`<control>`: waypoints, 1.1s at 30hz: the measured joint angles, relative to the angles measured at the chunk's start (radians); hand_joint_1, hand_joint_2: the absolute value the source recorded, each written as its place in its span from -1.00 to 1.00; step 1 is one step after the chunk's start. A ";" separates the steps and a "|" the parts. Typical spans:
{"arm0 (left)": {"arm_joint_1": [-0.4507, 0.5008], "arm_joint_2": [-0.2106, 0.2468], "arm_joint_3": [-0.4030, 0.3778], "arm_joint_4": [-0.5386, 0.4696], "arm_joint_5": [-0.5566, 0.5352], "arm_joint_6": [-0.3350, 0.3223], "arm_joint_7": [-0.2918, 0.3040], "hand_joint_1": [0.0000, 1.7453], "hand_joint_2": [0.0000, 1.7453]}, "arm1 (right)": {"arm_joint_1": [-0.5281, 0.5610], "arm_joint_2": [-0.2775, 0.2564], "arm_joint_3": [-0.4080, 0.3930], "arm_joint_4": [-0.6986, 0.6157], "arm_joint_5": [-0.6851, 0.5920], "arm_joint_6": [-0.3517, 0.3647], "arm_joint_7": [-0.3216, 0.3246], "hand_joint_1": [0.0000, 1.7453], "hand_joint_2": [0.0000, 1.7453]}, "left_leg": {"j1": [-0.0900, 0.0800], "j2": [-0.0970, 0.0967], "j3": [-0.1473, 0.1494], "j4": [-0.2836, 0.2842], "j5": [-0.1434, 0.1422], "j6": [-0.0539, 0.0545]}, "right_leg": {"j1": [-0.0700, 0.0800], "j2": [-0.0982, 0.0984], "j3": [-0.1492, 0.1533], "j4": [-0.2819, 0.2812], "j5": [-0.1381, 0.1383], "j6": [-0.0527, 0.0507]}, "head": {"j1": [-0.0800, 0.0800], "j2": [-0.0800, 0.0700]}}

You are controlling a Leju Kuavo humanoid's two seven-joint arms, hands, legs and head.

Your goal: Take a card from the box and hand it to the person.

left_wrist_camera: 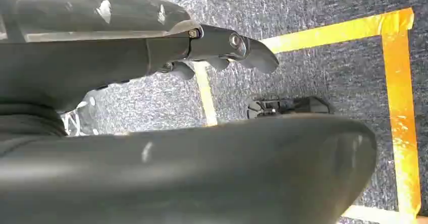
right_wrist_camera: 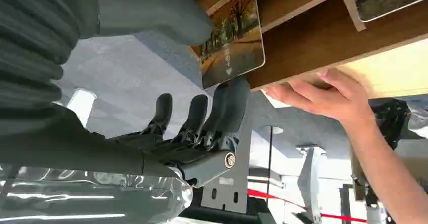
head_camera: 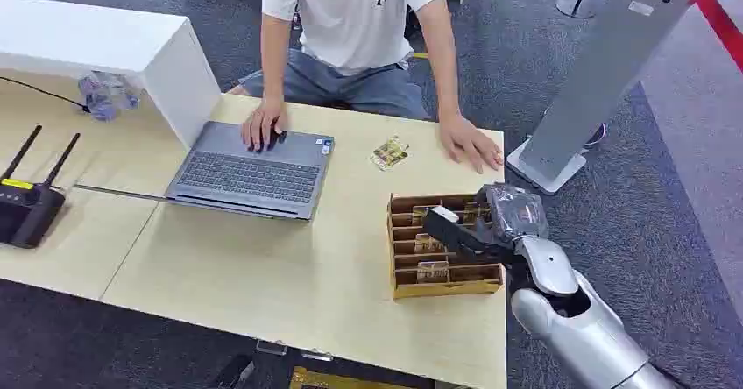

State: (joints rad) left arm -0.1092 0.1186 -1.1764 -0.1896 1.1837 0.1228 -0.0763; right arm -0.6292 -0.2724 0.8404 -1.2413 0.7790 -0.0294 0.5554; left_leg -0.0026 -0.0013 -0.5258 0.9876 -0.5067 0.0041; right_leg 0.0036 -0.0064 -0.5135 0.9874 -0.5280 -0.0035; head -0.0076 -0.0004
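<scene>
The right hand (head_camera: 473, 229) pinches a card (right_wrist_camera: 233, 41) over the box (head_camera: 405, 291). Nearby a loose card (head_camera: 390, 152), laptop (head_camera: 250, 174), remote controller. The person's hand (head_camera: 471, 141) rests beside the box.

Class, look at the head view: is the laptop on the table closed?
No. The laptop lies open on the table, its keyboard exposed, and the person's hand rests on it.

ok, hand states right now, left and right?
Left hand: hanging over the floor, fingers extended, holding nothing.
Right hand: at the box, pinching a card between thumb and finger.
</scene>
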 joint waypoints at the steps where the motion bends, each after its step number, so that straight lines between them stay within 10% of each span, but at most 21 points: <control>1: 0.000 0.000 0.000 0.000 0.000 0.000 0.000 -1.00 -1.00 | 0.000 -0.001 0.000 0.000 0.000 0.000 0.000 -0.16 1.00 | 0.000 0.000 0.000 0.000 0.000 0.000 | 0.000 0.000 0.000 0.000 0.000 0.000 | 0.000 0.000; 19: 0.000 0.000 0.000 0.000 0.006 0.000 0.001 -1.00 -1.00 | 0.000 -0.004 0.010 0.006 -0.005 0.009 -0.002 -0.10 1.00 | 0.000 0.000 0.000 0.000 0.000 0.000 | 0.000 0.000 0.000 0.000 0.000 0.000 | 0.000 0.000; 33: 0.000 0.000 0.000 0.000 0.006 0.002 0.001 -1.00 -1.00 | 0.000 -0.004 0.013 0.011 -0.008 0.008 -0.006 0.72 1.00 | 0.000 0.000 0.000 0.000 0.000 0.000 | 0.000 0.000 0.000 0.000 0.000 0.000 | 0.000 0.000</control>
State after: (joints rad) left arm -0.1089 0.1186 -1.1761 -0.1896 1.1902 0.1247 -0.0752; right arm -0.6293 -0.2762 0.8537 -1.2306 0.7713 -0.0214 0.5497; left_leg -0.0026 -0.0013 -0.5258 0.9875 -0.5067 0.0041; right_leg 0.0036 -0.0064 -0.5135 0.9874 -0.5280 -0.0036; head -0.0080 -0.0004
